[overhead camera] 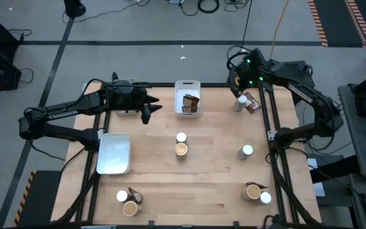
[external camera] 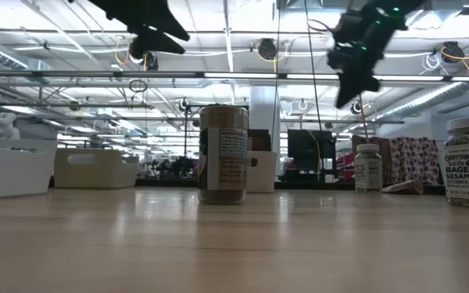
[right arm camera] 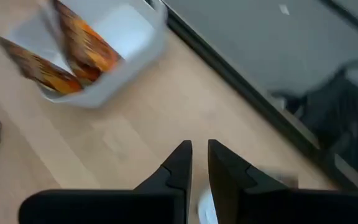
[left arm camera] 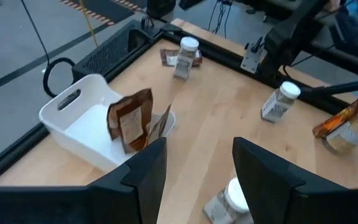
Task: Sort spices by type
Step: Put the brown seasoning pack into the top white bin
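At the far right corner of the tabletop, the right pincer hangs over a white-topped jar and a brown packet lying beside it. Its fingers are nearly pressed together, a narrow gap showing between them in the right wrist view, and nothing is visibly pinched.

Risk, as judged: a descent with the fingers this close would strike the jar's top and topple it onto the packet or toward the frame rail. The two items lie touching or nearly so, which could cause a grasp to catch both.

Spice positions: two brown packets stand in the far white bin. A second white tray at the left edge shows nothing inside. Loose jars remain scattered: a white-topped and a tan-topped jar at centre, one white-topped jar on the right, and mixed clusters at both near corners. Sorting is judged barely started.

Left pincer is raised clear of the tabletop, near the far bin, fingers spread and holding nothing. The left arm extends from the left edge, elbow bent; the right arm reaches back from the right side.
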Robot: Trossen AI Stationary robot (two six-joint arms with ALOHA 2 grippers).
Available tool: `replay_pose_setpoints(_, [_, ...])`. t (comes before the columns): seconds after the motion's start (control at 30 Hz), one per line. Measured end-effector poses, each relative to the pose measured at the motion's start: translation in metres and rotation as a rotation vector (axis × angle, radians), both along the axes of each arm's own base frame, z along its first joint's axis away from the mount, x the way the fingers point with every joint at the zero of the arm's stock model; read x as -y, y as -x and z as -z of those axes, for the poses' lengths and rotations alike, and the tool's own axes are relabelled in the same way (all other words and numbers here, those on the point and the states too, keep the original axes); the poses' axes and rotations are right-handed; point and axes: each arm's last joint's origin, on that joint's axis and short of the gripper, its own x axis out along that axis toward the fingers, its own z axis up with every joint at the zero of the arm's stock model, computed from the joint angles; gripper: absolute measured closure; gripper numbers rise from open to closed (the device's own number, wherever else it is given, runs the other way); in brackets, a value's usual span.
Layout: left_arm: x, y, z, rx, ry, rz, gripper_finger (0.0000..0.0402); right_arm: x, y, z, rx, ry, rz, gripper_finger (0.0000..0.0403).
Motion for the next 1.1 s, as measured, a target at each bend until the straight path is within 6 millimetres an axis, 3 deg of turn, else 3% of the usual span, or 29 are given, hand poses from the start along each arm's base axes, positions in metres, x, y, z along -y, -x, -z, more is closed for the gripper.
replay_pose_setpoints(0.27, [-0.005,-0.024,0.013,0.009,0.05,0.083,0.0212,-0.002,0.031,0.051,-0.058,-0.172,0.198,0.0354])
replay_pose_setpoints(0.53, [-0.007,-0.032,0.02,0.001,0.106,0.091,0.0212,0.019,0.049,0.072,-0.058,-0.203,0.49,0.0298])
replay_pose_setpoints(1.1, [-0.007,-0.032,0.02,-0.001,0.106,0.098,0.0212,0.072,0.043,0.107,-0.08,-0.38,0.724,0.0157])
